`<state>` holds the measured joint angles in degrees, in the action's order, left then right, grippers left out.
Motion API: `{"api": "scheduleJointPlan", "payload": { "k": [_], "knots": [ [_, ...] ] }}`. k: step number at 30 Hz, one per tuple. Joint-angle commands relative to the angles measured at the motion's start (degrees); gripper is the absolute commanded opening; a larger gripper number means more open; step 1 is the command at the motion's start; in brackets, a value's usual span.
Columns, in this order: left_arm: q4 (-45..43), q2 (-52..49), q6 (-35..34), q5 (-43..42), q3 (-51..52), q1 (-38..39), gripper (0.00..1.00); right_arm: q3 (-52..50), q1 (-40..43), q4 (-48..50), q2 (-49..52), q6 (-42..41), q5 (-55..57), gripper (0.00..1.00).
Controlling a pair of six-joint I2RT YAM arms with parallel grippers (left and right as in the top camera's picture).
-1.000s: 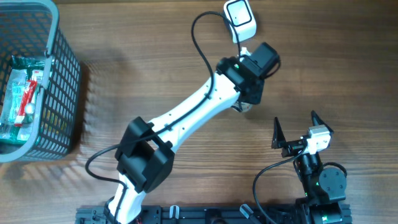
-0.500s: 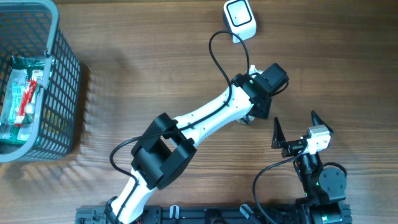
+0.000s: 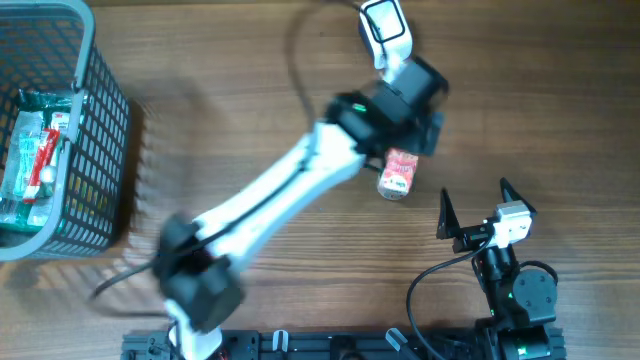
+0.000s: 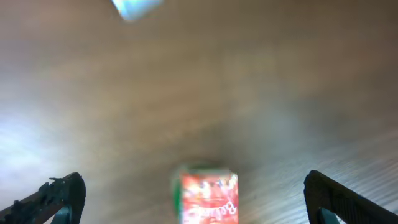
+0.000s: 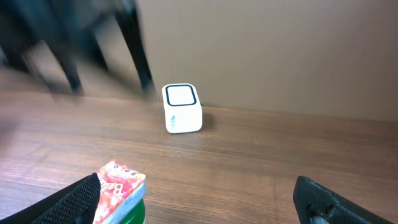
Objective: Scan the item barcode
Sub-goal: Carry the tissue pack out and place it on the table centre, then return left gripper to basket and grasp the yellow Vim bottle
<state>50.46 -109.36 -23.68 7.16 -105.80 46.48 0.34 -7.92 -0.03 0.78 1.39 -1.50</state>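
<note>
The item [image 3: 400,173], a small red-and-white packet with a green side, lies on the wooden table. It shows uncovered from overhead, just below my left wrist. In the left wrist view the item [image 4: 208,196] sits blurred at the bottom centre, and my left gripper [image 4: 193,180] is open with both fingers far out to either side of it. The white scanner [image 3: 385,25] stands at the table's far edge; it also shows in the right wrist view as the scanner [image 5: 182,108]. My right gripper [image 3: 474,192] is open at the near right, with the item [image 5: 119,186] by its left finger.
A grey wire basket [image 3: 100,130] stands at the far left with other packets [image 3: 35,150] inside. A black cable loops from the left arm near the scanner. The left arm stretches diagonally across the table's middle.
My left gripper has opened and let the item go; it now lies uncovered on the table. The left arm is swinging away, blurred. The right arm has not moved.
</note>
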Motion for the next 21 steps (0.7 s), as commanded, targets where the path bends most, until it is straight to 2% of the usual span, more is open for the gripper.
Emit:
{"api": "scheduleJointPlan", "payload": {
  "k": [1,4,5,7,9,11,13,17,19,21],
  "knots": [
    [-0.04,12.07,5.64,9.03,-1.90,-7.56,1.00,-0.04,0.35,0.15,-0.35,0.11,-0.57,1.00],
    [1.31,19.67,7.02,14.80,-1.90,-16.20,1.00,-0.04,0.35,0.15,-0.35,0.11,-0.55,1.00],
    [2.38,23.21,7.02,16.85,-1.90,-21.73,1.00,-0.04,0.35,0.15,-0.35,0.09,-0.57,1.00],
    [5.31,28.24,7.74,16.87,-1.90,-32.79,1.00,-0.04,0.35,0.15,-0.35,0.09,-0.57,1.00],
    [7.98,30.88,11.80,16.44,-1.90,-41.62,1.00,-0.04,0.35,0.15,-0.35,0.11,-0.57,1.00],
    [10.58,32.39,13.68,16.22,-1.90,-52.50,1.00,-0.04,0.35,0.15,-0.35,0.09,-0.57,1.00],
    [11.41,32.17,13.73,13.73,-1.86,-59.91,1.00,-0.04,0.35,0.15,-0.35,0.09,-0.57,1.00],
    [13.33,29.09,14.53,2.16,-1.79,-71.21,1.00,-0.04,0.35,0.15,-0.35,0.11,-0.57,1.00],
    [15.28,26.40,18.58,2.08,-1.79,-73.81,1.00,-0.04,0.35,0.15,-0.35,0.09,-0.57,1.00],
    [16.87,23.96,18.99,2.05,-1.79,-74.88,1.00,-0.04,0.35,0.15,-0.35,0.11,-0.57,1.00]
  ]
}}
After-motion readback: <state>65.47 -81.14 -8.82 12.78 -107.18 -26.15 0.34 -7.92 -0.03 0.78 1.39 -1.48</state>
